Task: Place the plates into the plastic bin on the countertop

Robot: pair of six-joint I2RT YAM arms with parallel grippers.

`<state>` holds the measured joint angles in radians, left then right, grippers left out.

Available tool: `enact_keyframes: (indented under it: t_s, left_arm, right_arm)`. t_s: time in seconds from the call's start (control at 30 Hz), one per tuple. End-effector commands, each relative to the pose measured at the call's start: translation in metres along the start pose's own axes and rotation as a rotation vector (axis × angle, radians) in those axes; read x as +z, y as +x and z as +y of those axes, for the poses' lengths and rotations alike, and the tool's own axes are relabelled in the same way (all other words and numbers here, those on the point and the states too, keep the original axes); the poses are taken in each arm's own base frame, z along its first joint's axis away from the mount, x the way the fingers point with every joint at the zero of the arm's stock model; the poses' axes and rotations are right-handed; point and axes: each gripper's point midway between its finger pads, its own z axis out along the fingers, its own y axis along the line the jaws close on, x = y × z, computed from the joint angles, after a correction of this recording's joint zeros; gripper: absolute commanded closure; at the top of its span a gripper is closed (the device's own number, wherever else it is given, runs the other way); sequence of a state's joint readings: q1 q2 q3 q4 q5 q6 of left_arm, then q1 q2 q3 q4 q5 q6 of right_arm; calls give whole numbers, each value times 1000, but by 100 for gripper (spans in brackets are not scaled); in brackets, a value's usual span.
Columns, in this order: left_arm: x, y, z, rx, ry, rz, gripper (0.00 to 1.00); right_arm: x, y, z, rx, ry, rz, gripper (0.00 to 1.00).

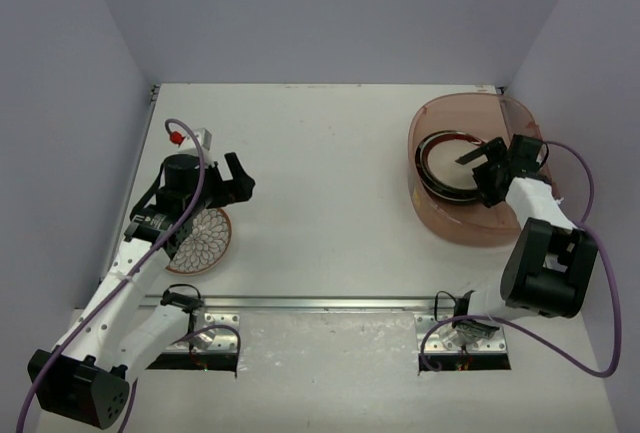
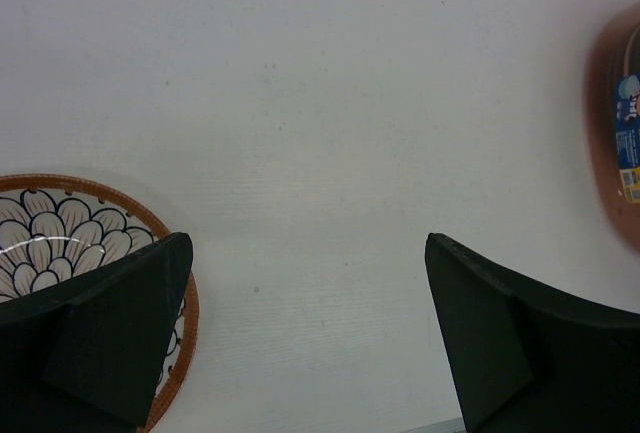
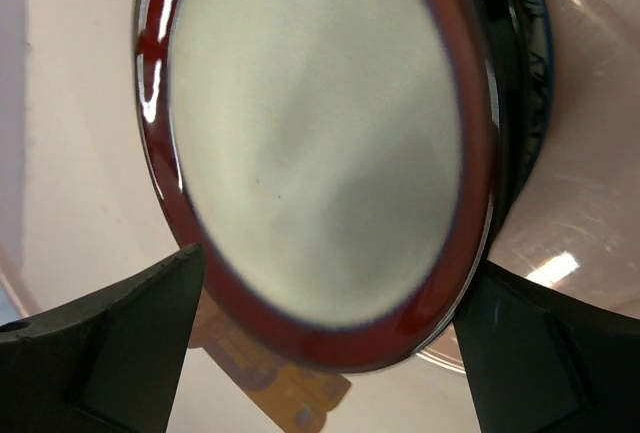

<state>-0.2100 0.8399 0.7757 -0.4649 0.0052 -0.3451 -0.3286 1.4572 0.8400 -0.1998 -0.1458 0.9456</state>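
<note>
Now right gripper (image 1: 487, 168), fingers spread, hangs over maroon plate (image 3: 320, 133) lying in bin (image 1: 470, 236), so left gripper (image 2: 308, 243), also spread, likely needs to grasp petal plate (image 1: 203, 241).

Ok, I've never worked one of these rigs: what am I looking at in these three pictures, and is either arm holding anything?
Two robot arms are bolted at the table's near edge. The wide picture looks down from above; the other two come from a camera on each wrist. On the white countertop lies one petal plate, by the left tool, which is open and empty. The plastic bin on the right holds stacked plates, a maroon-rimmed plate on top. The right tool hangs open over it, gripping nothing.
</note>
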Motion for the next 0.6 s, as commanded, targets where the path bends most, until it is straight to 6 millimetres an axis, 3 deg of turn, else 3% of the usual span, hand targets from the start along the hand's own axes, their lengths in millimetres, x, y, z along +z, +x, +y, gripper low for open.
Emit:
enact_keyframes:
  t_s: [0.0, 0.23, 0.37, 0.57]
  left_arm:
    - [1, -15, 8, 3, -54, -45, 0]
    - [6, -10, 11, -10, -86, 3, 0]
    - [10, -4, 15, -22, -108, 28, 0]
    - [10, -6, 27, -73, -198, 30, 0]
  right_arm:
    - [-7, -6, 3, -129, 77, -3, 1]
    - [-13, 7, 13, -362, 109, 92, 1]
    - [-22, 5, 10, -385, 138, 87, 1]
    - [-48, 2, 43, -384, -26, 24, 1]
